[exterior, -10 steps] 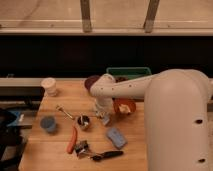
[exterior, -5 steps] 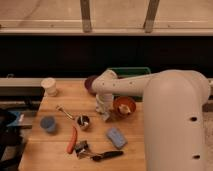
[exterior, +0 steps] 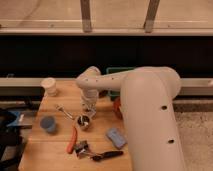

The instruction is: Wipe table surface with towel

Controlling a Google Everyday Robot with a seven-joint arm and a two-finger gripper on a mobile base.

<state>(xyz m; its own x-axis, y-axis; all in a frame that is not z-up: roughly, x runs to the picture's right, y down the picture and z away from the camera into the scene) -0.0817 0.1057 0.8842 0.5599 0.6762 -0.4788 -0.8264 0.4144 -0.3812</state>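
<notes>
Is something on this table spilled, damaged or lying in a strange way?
Nothing looks spilled or broken. The table surface is cluttered with small items, and a blue cup stands at its left side, apart from the gripper, which hangs near the small metal cup.

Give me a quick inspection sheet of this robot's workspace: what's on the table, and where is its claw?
Surface: wooden table surface, crowded.
Job's things: no towel clearly seen.
Clutter: light-blue block, orange-handled tool, small metal cup, white cup, green tray at the back.
Grippers: gripper hangs over the table's middle, just above the metal cup.
Cables: nothing seen.
Surroundings: dark wall and rail behind.
</notes>
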